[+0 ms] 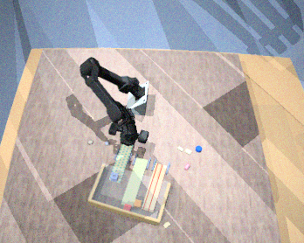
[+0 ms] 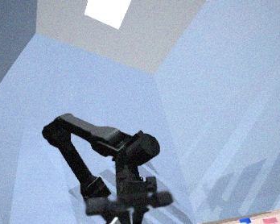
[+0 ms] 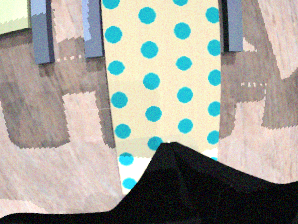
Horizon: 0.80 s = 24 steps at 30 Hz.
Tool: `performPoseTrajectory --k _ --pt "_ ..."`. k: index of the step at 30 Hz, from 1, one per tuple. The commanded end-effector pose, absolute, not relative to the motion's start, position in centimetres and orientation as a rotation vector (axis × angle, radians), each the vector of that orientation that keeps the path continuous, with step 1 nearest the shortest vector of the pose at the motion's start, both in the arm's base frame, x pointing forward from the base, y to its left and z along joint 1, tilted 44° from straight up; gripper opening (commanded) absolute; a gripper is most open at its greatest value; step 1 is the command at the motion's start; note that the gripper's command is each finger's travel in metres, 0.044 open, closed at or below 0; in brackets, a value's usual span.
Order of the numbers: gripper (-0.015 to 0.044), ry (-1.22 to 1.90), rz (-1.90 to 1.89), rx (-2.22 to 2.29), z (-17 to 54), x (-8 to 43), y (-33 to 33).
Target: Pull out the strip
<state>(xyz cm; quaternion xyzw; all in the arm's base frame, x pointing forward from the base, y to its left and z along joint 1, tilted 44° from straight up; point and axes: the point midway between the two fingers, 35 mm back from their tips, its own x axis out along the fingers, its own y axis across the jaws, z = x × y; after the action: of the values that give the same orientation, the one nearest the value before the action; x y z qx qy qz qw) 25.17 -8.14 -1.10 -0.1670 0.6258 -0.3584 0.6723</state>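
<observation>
My gripper (image 1: 128, 143) (image 3: 168, 149) is shut on the near end of the cream strip with turquoise dots (image 1: 124, 156) (image 3: 165, 65), which sticks out of the wooden-rimmed tray (image 1: 123, 213). A blue cube (image 1: 114, 177) sits on the dotted strip inside the tray. A plain pale green strip (image 1: 136, 179) (image 3: 12, 16) and a red-striped cream strip (image 1: 151, 192) lie beside it. A red cube (image 1: 127, 207) is at the green strip's far end, and an orange cube (image 1: 138, 203) is close beside it. No label is readable on any cube. The fingertips are partly hidden.
Blue-grey guide posts (image 3: 94, 30) (image 3: 232, 27) flank the dotted strip. A blue disc (image 1: 198, 149), cream bits (image 1: 188, 151) and a pink bit (image 1: 187, 166) lie to one side of the tray. A grey bit (image 1: 90, 142) lies to the other side of the gripper, and another cream piece (image 1: 167, 225) beyond the tray.
</observation>
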Motion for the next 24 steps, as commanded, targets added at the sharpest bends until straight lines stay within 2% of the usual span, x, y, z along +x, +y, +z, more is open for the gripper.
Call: performPoseTrajectory --k 1,24 --pt "0.0 1.442 -0.809 -0.373 -1.6 23.6 -8.2" --pt "0.0 1.444 -0.808 -0.373 -2.1 20.6 -7.4"
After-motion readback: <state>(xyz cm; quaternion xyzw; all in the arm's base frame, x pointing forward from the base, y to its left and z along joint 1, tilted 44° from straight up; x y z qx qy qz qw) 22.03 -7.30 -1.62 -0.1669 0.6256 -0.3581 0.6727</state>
